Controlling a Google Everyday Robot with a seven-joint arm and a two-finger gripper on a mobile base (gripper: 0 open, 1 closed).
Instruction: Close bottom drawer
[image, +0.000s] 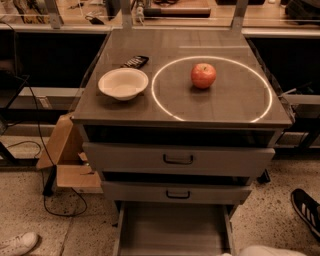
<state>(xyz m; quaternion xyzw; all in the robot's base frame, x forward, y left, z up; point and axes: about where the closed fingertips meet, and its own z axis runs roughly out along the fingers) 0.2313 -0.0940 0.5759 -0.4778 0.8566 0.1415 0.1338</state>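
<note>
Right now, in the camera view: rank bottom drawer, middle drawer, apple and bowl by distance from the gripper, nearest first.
The gripper is out of view, so this ranks from the white arm at the bottom right edge.
1. bottom drawer: open, just left of it.
2. middle drawer: directly above.
3. apple: up top, right of centre.
4. bowl: up top, left.

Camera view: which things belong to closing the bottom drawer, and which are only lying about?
For the job:
bottom drawer, open
gripper, not in view; only a white robot part at the lower edge

Lying about:
apple
bowl
dark object behind it
cardboard box
white shoe
black shoe
</note>
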